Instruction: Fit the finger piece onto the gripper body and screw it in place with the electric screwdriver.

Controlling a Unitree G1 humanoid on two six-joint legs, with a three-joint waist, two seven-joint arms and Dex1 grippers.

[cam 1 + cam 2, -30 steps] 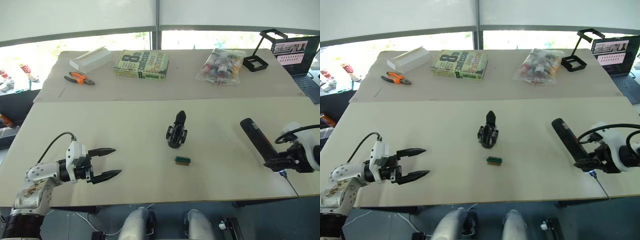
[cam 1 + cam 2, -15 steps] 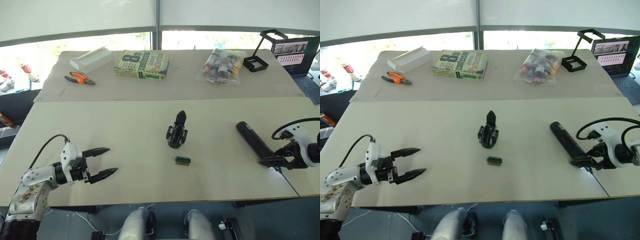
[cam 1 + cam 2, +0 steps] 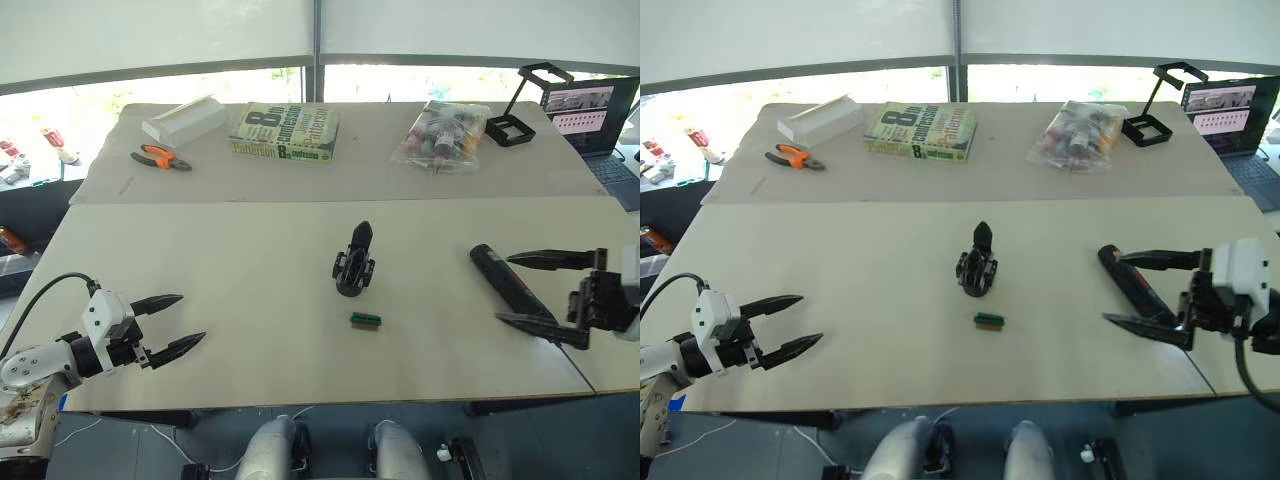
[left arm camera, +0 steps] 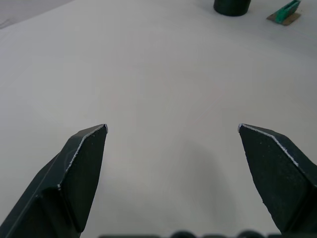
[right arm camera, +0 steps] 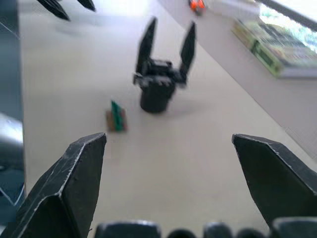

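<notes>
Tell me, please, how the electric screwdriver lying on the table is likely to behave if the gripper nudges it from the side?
The electric screwdriver is a long round cylinder lying flat on the table, so it would probably roll rather than slide. Its thick rigid-looking body suggests it won't flex. The thin bit at its tip looks like the part likeliest to bend or catch.

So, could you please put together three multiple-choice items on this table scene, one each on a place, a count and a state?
1. Where does the small green block lie?
A in front of the black gripper body
B beside the orange pliers
C on the green book

2. How many upright fingers does that body carry?
A one
B two
C four

3. The right tool is
A shut on the black cylindrical electric screwdriver
B open
C shut, empty

A: block sits nearer the robot. B: right wrist view shows two. B: fingers spread.
</notes>
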